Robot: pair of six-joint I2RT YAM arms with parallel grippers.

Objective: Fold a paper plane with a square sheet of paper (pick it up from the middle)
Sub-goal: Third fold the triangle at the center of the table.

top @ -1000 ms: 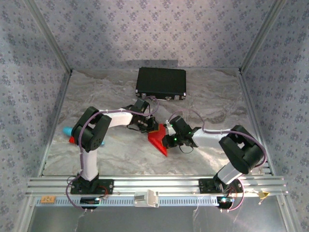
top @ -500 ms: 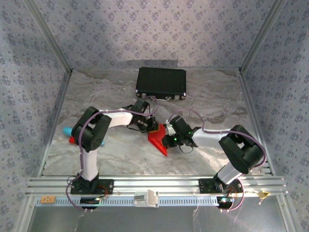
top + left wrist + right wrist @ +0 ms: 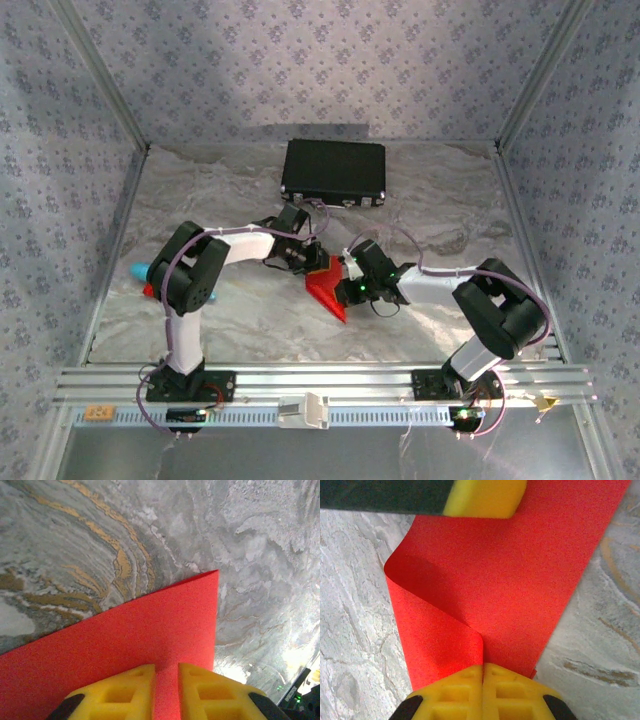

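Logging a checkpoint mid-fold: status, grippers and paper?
Right gripper shut on the red paper, one flap curled over. Left gripper at its opposite edge, jaws nearly together, not gripping. Black case sits apart behind.

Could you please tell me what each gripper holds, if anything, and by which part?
The right gripper pinches the red paper sheet at a raised fold by its edge. The left gripper is not gripping it.

The left arm [image 3: 190,270] and right arm [image 3: 500,312] are showing bulky black joint housings joined by white links, with lilac cables [image 3: 385,232] looping along both. Each is sitting on a black base plate [image 3: 192,384]. The left fingers [image 3: 122,694] and right fingers [image 3: 512,690] are showing as bright yellow moulded blocks with hollow pockets and black outer corners
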